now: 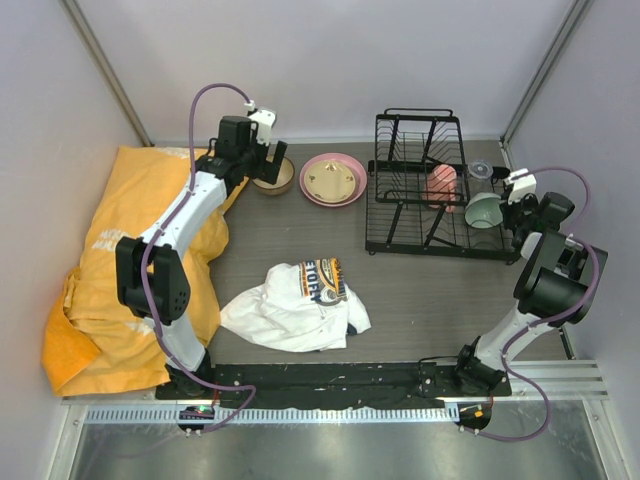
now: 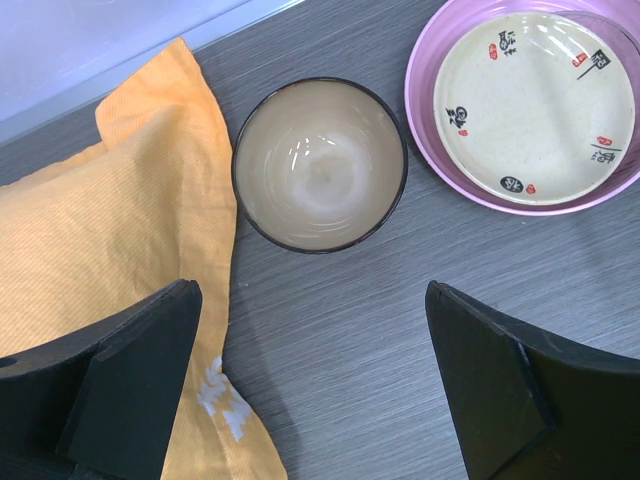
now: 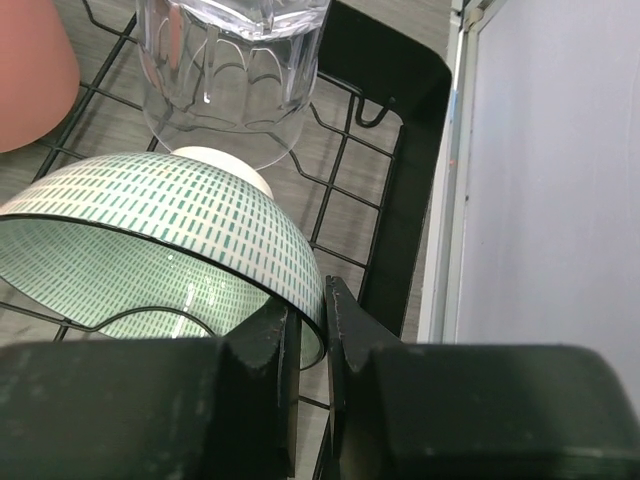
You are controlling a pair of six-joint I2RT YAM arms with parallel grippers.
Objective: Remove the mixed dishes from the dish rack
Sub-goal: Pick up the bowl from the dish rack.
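Note:
The black wire dish rack (image 1: 400, 215) stands at the far right. It holds a pink mug (image 1: 441, 186), a clear glass (image 1: 481, 171) and a mint-green bowl (image 1: 483, 210). My right gripper (image 1: 512, 205) is shut on the rim of the mint-green bowl (image 3: 160, 210), one finger inside and one outside; in the right wrist view the gripper (image 3: 310, 320) has the glass (image 3: 225, 80) just behind the bowl. The tan bowl (image 1: 273, 177) sits on the table beside the pink plate (image 1: 310, 185), which carries the cream patterned plate (image 1: 333, 179). My left gripper (image 1: 262, 160) is open and empty above the tan bowl (image 2: 320, 165).
An orange cloth (image 1: 120, 260) covers the table's left side and reaches next to the tan bowl. A white printed T-shirt (image 1: 300, 300) lies crumpled at the front centre. The enclosure's right wall (image 3: 540, 200) is close to the rack's edge (image 3: 400, 150).

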